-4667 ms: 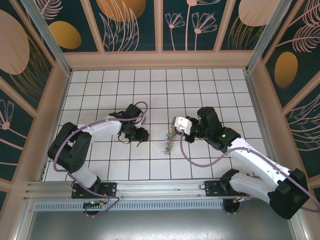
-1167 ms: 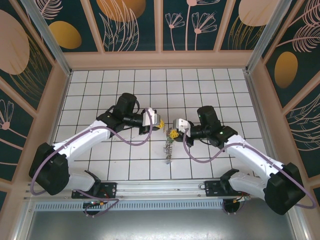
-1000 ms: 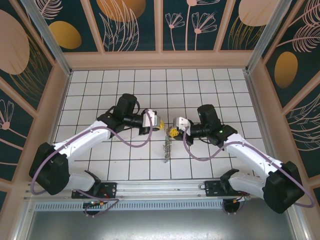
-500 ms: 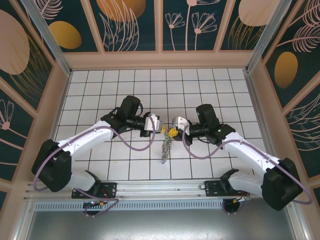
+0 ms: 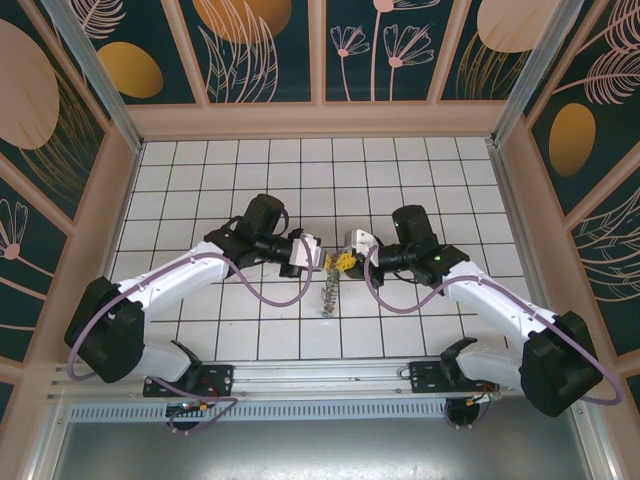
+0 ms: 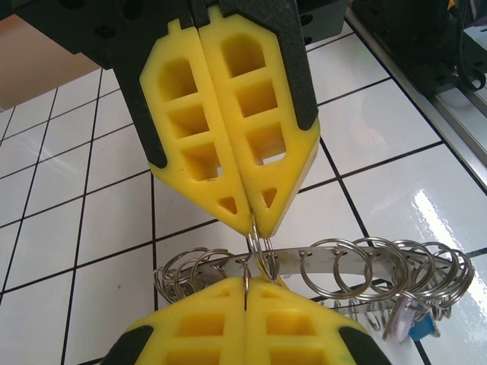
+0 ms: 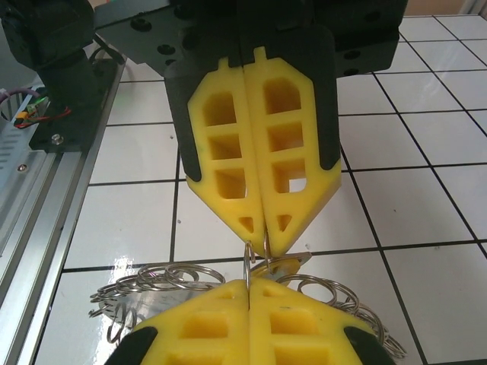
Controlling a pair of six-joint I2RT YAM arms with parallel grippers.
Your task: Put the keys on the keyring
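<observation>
The keyring point(image 5: 327, 292) is a metal band strung with many small split rings point(image 6: 358, 251), and it hangs between the two grippers above the tiles. My right gripper point(image 7: 249, 285) is shut on the edge of one of those thin rings. My left gripper point(image 6: 246, 287) meets it tip to tip and is shut on a small ring. In the top view the left gripper point(image 5: 322, 263) and the right gripper point(image 5: 346, 262) almost touch. A blue key head point(image 6: 422, 327) dangles from the band's far end.
The aluminium rail point(image 5: 320, 378) holding the arm bases runs along the near edge. Wooden walls point(image 5: 320, 120) enclose the white tiled floor point(image 5: 420, 180) on three sides. Both arms' cables point(image 5: 270, 295) loop low over the tiles.
The left arm came up from the floor at left and moved right. The right gripper edged left with the hanging keyring. The two sets of fingertips now meet over it.
</observation>
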